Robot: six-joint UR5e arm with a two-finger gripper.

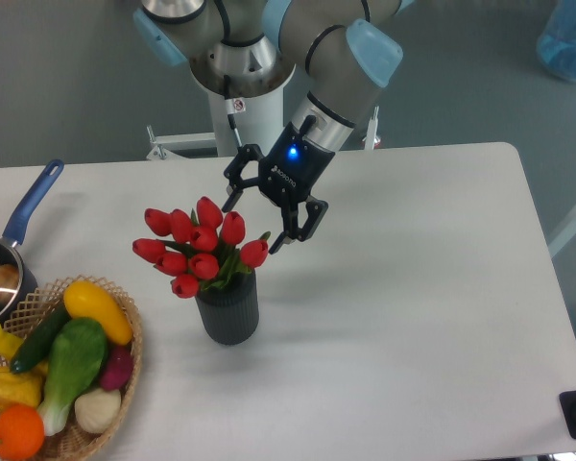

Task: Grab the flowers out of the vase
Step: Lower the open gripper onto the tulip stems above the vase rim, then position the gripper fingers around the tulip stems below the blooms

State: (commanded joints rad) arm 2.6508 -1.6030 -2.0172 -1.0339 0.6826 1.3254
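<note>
The flowers (198,246), a bunch of red tulip buds with green leaves, stand upright in the vase (228,306), a dark grey ribbed pot left of the table's middle. My gripper (255,223) hangs open just above and to the right of the bunch, tilted toward it. One fingertip is near the top right buds, the other close to the rightmost bud. Nothing is between the fingers.
A wicker basket (125,357) of toy vegetables and fruit sits at the front left. A blue-handled saucepan (19,226) lies at the left edge. The robot's base (240,67) stands behind the table's far edge.
</note>
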